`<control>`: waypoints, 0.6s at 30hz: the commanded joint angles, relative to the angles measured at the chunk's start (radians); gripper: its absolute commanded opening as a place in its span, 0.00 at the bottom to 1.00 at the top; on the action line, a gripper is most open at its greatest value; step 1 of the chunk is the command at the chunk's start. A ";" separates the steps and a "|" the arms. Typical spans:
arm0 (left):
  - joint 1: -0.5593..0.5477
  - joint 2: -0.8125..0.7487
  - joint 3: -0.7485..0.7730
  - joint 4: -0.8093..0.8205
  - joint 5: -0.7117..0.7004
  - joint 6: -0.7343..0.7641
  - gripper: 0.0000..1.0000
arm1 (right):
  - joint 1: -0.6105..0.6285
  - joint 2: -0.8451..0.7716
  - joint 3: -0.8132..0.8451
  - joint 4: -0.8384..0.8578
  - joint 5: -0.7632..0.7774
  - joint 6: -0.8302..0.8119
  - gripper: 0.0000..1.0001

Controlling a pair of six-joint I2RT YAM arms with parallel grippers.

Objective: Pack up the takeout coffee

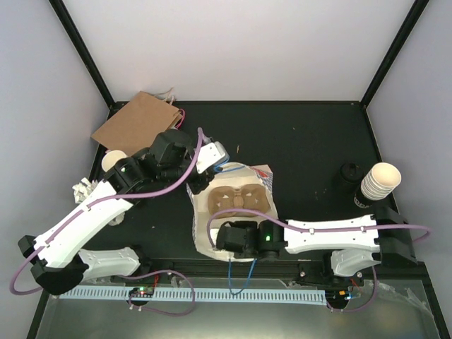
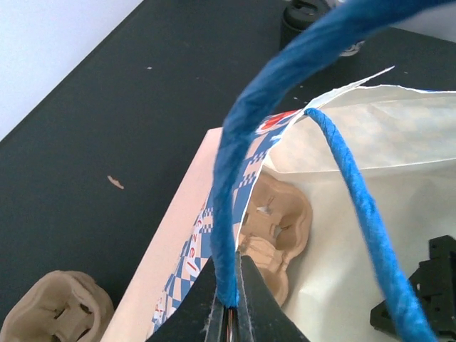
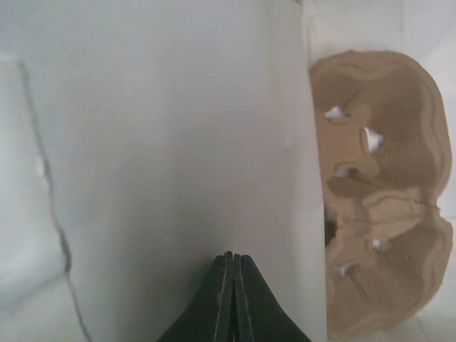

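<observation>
The blue-and-white checked bag point(image 1: 261, 173) stands open mid-table with a brown cup carrier point(image 1: 236, 198) inside it. My left gripper point(image 2: 231, 303) is shut on the bag's blue rope handle point(image 2: 235, 178) at the far rim, and appears from above as the left gripper point(image 1: 215, 157). My right gripper point(image 1: 224, 236) sits at the bag's near rim. In its wrist view the right gripper point(image 3: 231, 255) is shut, tips against white bag paper point(image 3: 164, 142), with the carrier point(image 3: 385, 192) to the right. Whether paper is pinched does not show. A black-lidded takeout coffee point(image 1: 351, 173) stands at the right, outside the bag.
A stack of cream cups point(image 1: 381, 182) stands beside the lidded coffee. A flat brown paper bag point(image 1: 138, 123) and an open cream cup point(image 1: 113, 161) lie at the back left, near crumpled paper point(image 1: 85, 189). Another brown carrier point(image 2: 57, 310) lies left of the bag.
</observation>
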 commanded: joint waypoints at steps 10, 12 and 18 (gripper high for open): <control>-0.127 -0.159 -0.147 0.048 -0.020 -0.006 0.01 | 0.121 0.089 -0.052 0.096 0.105 0.027 0.01; -0.134 -0.164 -0.154 0.042 -0.019 -0.012 0.02 | 0.123 0.067 -0.057 0.112 0.145 0.030 0.01; -0.152 -0.160 -0.156 0.039 -0.004 -0.016 0.02 | 0.120 -0.014 -0.048 0.132 0.263 0.025 0.01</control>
